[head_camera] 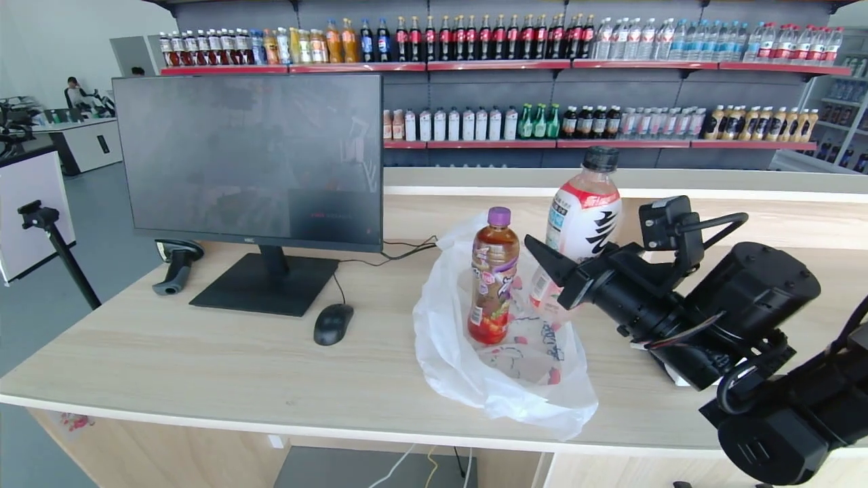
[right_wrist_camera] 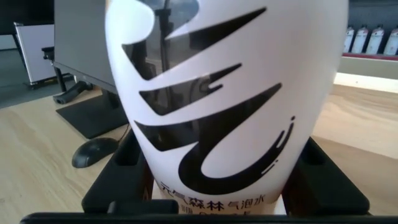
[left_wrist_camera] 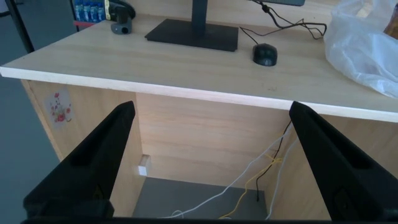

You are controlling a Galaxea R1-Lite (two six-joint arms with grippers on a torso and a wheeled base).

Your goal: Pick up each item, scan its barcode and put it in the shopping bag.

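The right gripper (head_camera: 553,259) pinches a white bottle (head_camera: 582,218) with a black cap and black brush strokes on its label. In the right wrist view the bottle (right_wrist_camera: 227,106) sits between the two black fingers (right_wrist_camera: 118,177), gripped low on its body. The bottle leans slightly, and its lower end dips into the far right side of the open shopping bag (head_camera: 468,369). Through the thin plastic it is hard to say whether its base touches the table (head_camera: 203,366).

In the bag, just beside the white bottle, a tea bottle (head_camera: 493,278) with a purple cap stands upright.

The left gripper (left_wrist_camera: 211,109) hangs in front of the table's near edge and below the tabletop, its fingers (left_wrist_camera: 93,168) spread wide with nothing between them.

To the left of the bag are a mouse (head_camera: 332,323) and a monitor (head_camera: 251,159). The scanner (head_camera: 175,261) rests to the left of the monitor's foot, well apart from the bag.
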